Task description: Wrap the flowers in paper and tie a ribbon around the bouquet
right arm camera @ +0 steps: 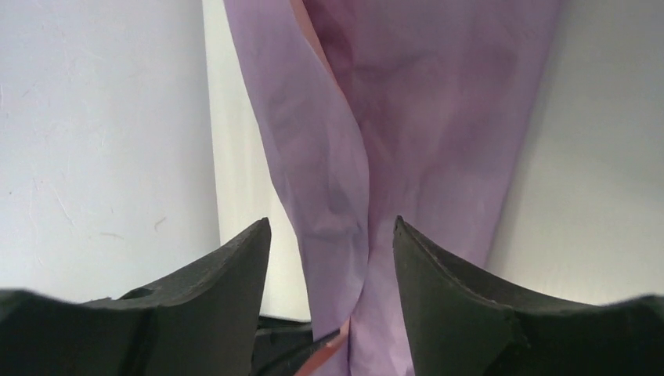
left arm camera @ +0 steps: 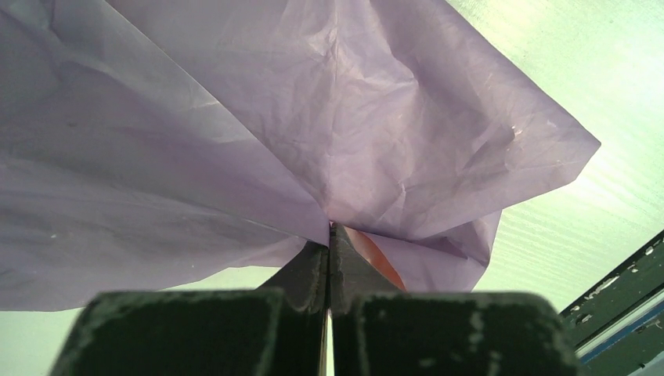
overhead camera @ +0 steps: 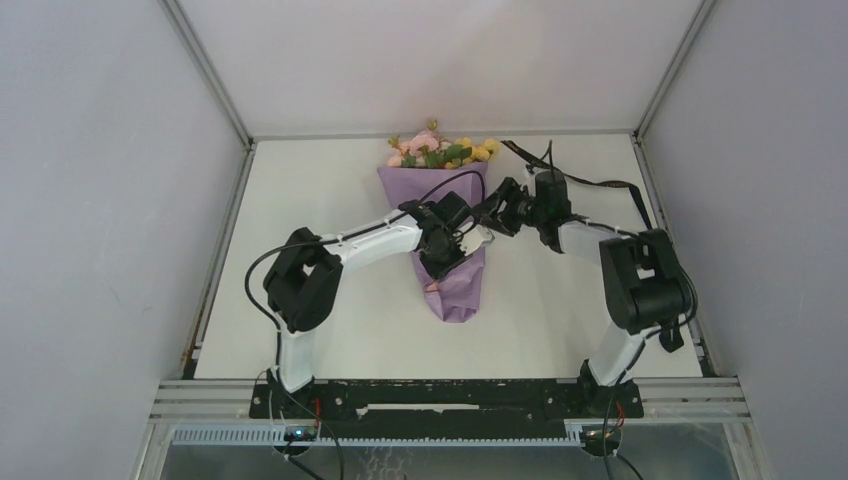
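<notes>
Wrap stage is looking largely done. The paper (overhead camera: pixel 462 292) is lying as a closed cone in the middle of the worktop (overhead camera: pixel 330 250). Its narrow end is pointing to the near edge, and the flowers (overhead camera: pixel 432 148) are sticking out of the wide end toward the far edge. So the bouquet (overhead camera: pixel 405 185) is formed, but it is being held, not tied.

The left gripper (left arm camera: pixel 330 235) is sitting with jaws fully together, pinching a gathered fold of paper at the tips, with creases radiating from the pinch. The top view is placing it over the lower half of the cone.

The right gripper (right arm camera: pixel 330 227) is standing with jaws well apart, straddling a raised lengthwise fold of paper. Neither finger appears to be touching it, and nothing is being held. It is sitting at the cone's right edge, close to the left gripper.

A dark narrow band, probably the ribbon (overhead camera: pixel 598 183), is lying near the far right corner of the worktop, well apart from the cone and not around it.

Judgement: the tying is entirely left. The ribbon is needing fetching, passing round the narrow part and knotting, with the pinch keeping the cone from springing open.
</notes>
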### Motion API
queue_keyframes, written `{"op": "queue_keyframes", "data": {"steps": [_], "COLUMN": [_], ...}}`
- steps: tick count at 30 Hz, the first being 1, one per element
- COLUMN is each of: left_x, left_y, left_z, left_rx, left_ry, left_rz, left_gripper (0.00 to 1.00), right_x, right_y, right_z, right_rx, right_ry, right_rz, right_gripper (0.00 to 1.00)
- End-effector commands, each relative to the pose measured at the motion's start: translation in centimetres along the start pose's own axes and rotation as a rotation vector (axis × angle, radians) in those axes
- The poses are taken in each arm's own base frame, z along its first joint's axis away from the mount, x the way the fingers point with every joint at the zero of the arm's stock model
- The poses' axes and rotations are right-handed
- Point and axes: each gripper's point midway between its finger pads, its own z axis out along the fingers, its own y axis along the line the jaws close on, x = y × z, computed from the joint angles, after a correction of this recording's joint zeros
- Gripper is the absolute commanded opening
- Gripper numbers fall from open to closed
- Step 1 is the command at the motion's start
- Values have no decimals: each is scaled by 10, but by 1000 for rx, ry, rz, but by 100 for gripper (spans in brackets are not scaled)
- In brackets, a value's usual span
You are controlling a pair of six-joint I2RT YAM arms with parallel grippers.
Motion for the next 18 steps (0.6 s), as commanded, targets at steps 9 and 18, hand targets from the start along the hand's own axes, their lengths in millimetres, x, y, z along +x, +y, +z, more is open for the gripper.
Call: {"op": "queue_keyframes", "data": {"steps": [9, 18], "left_x": [-15, -30], "left_y": [0, -4], "left_z": [-4, -21], "left_rx": [-1, 20], "left_ry": [-34, -70], "left_rz": [43, 42], "left_gripper": [0, 26], "right_x": [6, -5], "right_y": [19, -12], "right_z": [55, 45], "right_rx": [-147, -115], "right_ry": [156, 111], "right_rz": [-41, 11], "right_gripper": [60, 0]}}
